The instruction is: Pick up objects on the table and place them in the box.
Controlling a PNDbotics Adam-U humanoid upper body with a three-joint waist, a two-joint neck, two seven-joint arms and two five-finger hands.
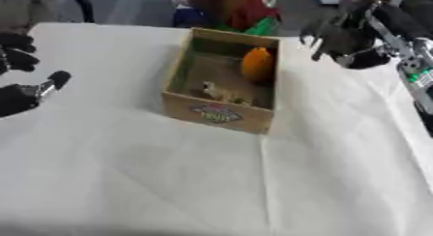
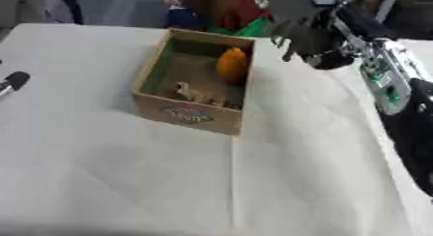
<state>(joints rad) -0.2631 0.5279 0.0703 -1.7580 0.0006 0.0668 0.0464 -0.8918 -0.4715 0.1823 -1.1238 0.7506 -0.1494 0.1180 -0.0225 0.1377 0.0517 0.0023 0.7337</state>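
White-clothed table (image 1: pixel 127 172), nothing loose on it. Left hand (image 1: pixel 21 92) idles far left, fingers relaxed. Centre, the brown cardboard box (image 1: pixel 222 115) holds an orange rounded object (image 1: pixel 257 64) and a small tan figure (image 1: pixel 222 92). Right hand (image 2: pixel 306 36) hovers upper right, fingers closed around a dark toy. Looks like it's carrying the toy, so next it puts that in the box.

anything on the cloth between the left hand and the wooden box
Nothing: only bare white tablecloth lies between the left hand and the wooden box, seen in the left eye view.

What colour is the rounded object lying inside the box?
Orange, resting against the box's right wall; clearest in the left eye view.
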